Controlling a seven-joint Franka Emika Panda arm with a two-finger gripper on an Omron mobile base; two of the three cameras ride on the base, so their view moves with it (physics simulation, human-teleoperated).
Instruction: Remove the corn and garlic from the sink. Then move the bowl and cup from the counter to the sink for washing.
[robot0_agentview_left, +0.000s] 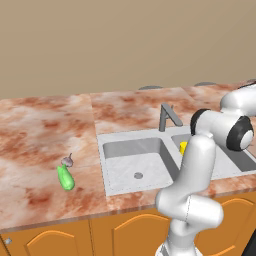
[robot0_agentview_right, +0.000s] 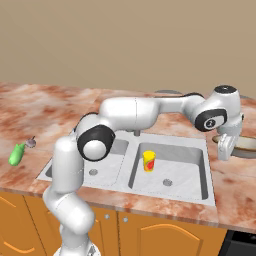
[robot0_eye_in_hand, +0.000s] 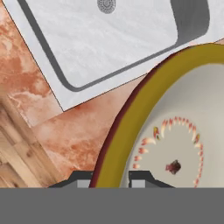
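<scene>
A pale beige bowl (robot0_agentview_right: 246, 143) with an olive rim and a red pattern inside (robot0_eye_in_hand: 183, 131) sits on the counter right of the sink (robot0_agentview_right: 170, 195). My gripper (robot0_agentview_right: 225, 150) hangs over its near left edge. In the hand view the gripper (robot0_eye_in_hand: 111, 183) straddles the rim, one fingertip (robot0_eye_in_hand: 83, 181) outside and one inside, shut on it. The yellow cup (robot0_agentview_right: 148, 160) stands upright in the right basin (robot0_agentview_left: 183, 147). On the counter left of the sink (robot0_agentview_left: 107, 137) lies the green corn (robot0_agentview_left: 65, 178) (robot0_agentview_right: 16, 154), with the small garlic (robot0_agentview_left: 68, 160) (robot0_agentview_right: 31, 142) just behind it.
The angular grey tap (robot0_agentview_left: 167, 116) rises behind the basins. My own arm stretches across the sink from left to right. The counter's front edge and the wooden floor (robot0_eye_in_hand: 17, 148) lie close to the bowl. Orange cabinet doors (robot0_agentview_right: 150, 235) run below the counter.
</scene>
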